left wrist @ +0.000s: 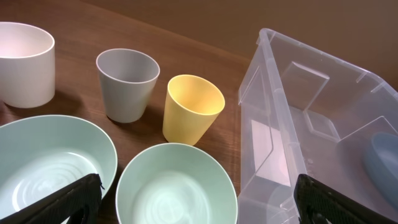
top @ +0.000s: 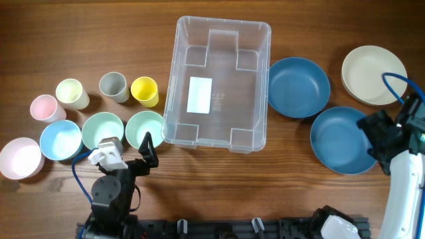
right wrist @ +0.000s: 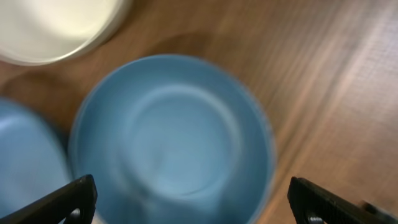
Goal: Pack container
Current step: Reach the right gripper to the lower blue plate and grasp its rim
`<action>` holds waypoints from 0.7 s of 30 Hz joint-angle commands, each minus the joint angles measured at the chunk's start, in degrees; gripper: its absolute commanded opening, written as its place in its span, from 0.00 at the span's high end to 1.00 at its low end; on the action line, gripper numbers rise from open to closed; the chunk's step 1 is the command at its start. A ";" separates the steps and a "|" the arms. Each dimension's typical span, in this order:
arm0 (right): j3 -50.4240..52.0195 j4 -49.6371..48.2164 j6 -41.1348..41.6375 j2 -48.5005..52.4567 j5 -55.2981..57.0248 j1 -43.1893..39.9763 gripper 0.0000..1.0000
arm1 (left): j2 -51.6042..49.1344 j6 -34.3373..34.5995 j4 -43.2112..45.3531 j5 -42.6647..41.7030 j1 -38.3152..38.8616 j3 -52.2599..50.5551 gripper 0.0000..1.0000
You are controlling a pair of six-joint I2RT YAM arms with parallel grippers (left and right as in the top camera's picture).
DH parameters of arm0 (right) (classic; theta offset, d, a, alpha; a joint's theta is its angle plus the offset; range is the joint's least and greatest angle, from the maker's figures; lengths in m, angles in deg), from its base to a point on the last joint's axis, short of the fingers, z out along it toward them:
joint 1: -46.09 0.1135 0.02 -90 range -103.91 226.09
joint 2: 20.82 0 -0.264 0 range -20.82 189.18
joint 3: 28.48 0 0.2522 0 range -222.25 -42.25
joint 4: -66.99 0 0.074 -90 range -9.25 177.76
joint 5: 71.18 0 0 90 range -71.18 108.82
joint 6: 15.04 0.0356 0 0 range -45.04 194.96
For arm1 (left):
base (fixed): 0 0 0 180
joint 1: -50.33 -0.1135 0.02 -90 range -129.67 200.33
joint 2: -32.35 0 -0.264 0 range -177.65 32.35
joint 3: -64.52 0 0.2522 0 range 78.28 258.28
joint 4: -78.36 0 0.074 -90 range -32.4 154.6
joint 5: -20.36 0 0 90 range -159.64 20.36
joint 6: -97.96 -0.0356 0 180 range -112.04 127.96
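Eight cups and bowls sit left of the container (top: 222,123) in the overhead view. The back row has a pink cup (top: 44,107), a pale green cup (top: 72,93), a grey cup (top: 113,86) and a yellow cup (top: 144,91). The nearer row has a pink bowl (top: 20,158), a light blue bowl (top: 60,140) and two mint bowls (top: 103,130) (top: 144,127). The container stands upright mid-table, with a white label (top: 199,95) on its base. To its right are two dark blue dishes (top: 299,87) (top: 342,139) and a cream dish (top: 372,74). The left gripper (top: 129,149) hangs at the near rims of the mint bowls. The right gripper (top: 378,141) is over the nearer blue dish's right edge.

Left wrist view: black fingertips (left wrist: 74,199) show in both bottom corners, spread wide and holding nothing. The right-hand mint bowl lies between them, with the yellow and grey cups beyond. A corner of the container fills the right side.

Right wrist view: the picture is blurred. The fingertips (right wrist: 68,199) are again spread wide and empty. A blue dish fills the frame beneath them. The cream dish is at top left and the other blue dish at the left edge.
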 commanded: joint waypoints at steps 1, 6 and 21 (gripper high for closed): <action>0.94 0.44 4.81 1.09 6.25 -4.13 0.00 | 0.31 0.13 0.17 0.55 -0.33 -0.22 0.00; 5.09 -3.87 4.57 3.72 2.56 -7.48 0.00 | 0.31 0.13 0.17 0.55 -0.33 -0.22 0.00; 19.43 -20.31 1.79 13.33 -7.34 -7.58 0.23 | 0.31 0.13 0.17 0.55 -0.33 -0.22 0.00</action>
